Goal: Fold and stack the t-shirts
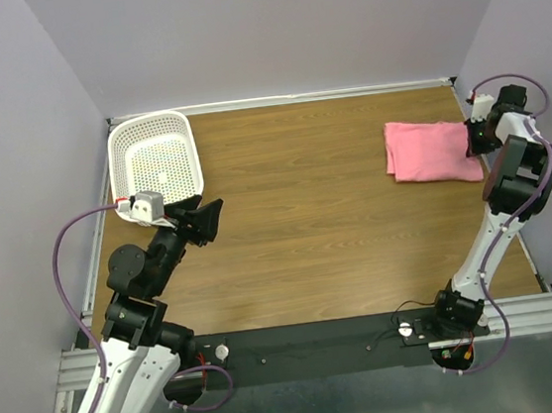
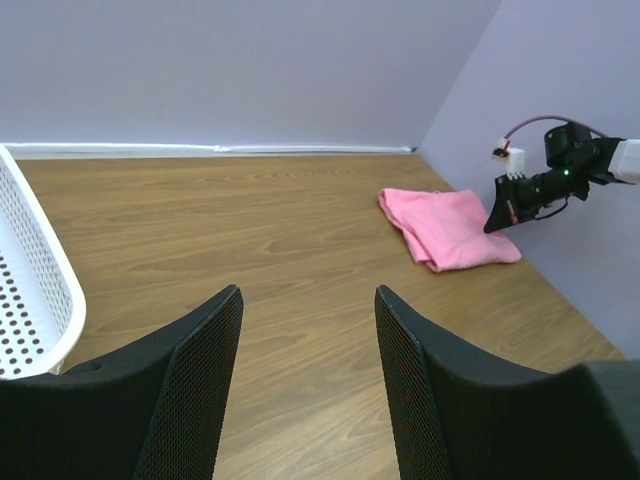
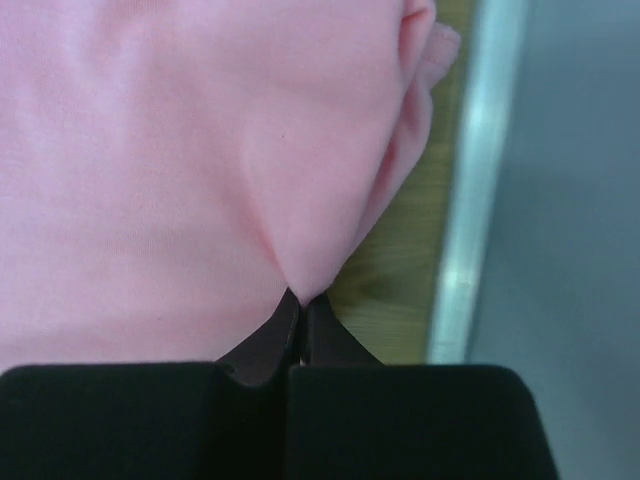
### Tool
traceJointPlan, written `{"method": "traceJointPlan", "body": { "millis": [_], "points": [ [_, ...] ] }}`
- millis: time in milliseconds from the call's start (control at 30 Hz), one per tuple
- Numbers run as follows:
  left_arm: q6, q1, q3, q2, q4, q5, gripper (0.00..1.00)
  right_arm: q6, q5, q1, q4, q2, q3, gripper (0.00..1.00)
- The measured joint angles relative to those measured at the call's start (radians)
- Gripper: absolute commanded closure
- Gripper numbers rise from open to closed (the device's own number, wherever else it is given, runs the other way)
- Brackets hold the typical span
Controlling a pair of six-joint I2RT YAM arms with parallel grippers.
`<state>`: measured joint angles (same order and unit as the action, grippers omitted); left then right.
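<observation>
One salmon-pink t-shirt (image 1: 430,150) lies folded at the far right of the wooden table; it also shows in the left wrist view (image 2: 447,226). My right gripper (image 1: 470,139) is at its right edge. In the right wrist view the gripper (image 3: 303,300) is shut on a pinched fold of the pink cloth (image 3: 200,150). My left gripper (image 1: 209,217) hangs open and empty over the left part of the table, far from the shirt; its fingers (image 2: 195,380) frame bare wood.
A white perforated basket (image 1: 156,161) stands at the far left, just behind my left gripper; its rim shows in the left wrist view (image 2: 40,290). The table's metal edge rail (image 3: 470,180) and the right wall lie right beside the shirt.
</observation>
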<state>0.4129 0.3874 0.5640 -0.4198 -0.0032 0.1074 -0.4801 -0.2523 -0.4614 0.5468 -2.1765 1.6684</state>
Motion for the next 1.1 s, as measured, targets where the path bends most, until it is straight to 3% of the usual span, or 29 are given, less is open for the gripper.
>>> {"method": "traceJointPlan", "body": {
  "millis": [33, 67, 133, 367, 533, 567, 667, 767, 867, 967, 1100],
  "points": [
    [0.000, 0.000, 0.000, -0.003, 0.000, 0.002, 0.36, -0.014, 0.026, -0.014, 0.003, -0.015, 0.030, 0.99],
    [0.000, 0.000, 0.000, -0.007, 0.000, 0.003, 0.36, -0.023, 0.047, -0.023, 0.003, -0.027, 0.052, 0.82],
    [0.000, 0.000, -0.001, -0.015, 0.000, 0.007, 0.36, -0.043, 0.084, -0.034, 0.001, -0.043, 0.085, 0.68],
    [0.000, 0.000, -0.004, -0.018, 0.000, 0.010, 0.36, -0.089, 0.137, -0.038, 0.000, -0.028, 0.106, 0.62],
    [-0.001, 0.000, -0.004, -0.015, 0.000, 0.010, 0.35, -0.113, 0.135, -0.036, -0.007, 0.062, 0.064, 0.57],
    [-0.003, 0.000, -0.004, -0.014, 0.000, 0.010, 0.34, -0.121, 0.135, -0.034, -0.014, 0.091, 0.042, 0.53],
    [-0.017, 0.000, -0.004, -0.013, 0.000, 0.010, 0.27, -0.138, 0.129, -0.027, -0.015, 0.204, -0.029, 0.44],
    [-0.045, 0.000, 0.002, -0.021, -0.007, -0.005, 0.08, -0.151, 0.100, -0.016, -0.022, 0.338, -0.090, 0.27],
    [-0.078, -0.001, 0.034, -0.063, -0.026, -0.074, 0.02, -0.159, 0.038, -0.011, -0.042, 0.495, -0.195, 0.00],
    [-0.103, -0.011, 0.061, -0.117, -0.027, -0.117, 0.02, -0.137, -0.040, -0.010, -0.072, 0.706, -0.331, 0.00],
    [-0.114, -0.105, 0.092, -0.209, -0.010, -0.126, 0.01, -0.032, -0.137, -0.012, -0.163, 0.998, -0.561, 0.00]
  ]
}}
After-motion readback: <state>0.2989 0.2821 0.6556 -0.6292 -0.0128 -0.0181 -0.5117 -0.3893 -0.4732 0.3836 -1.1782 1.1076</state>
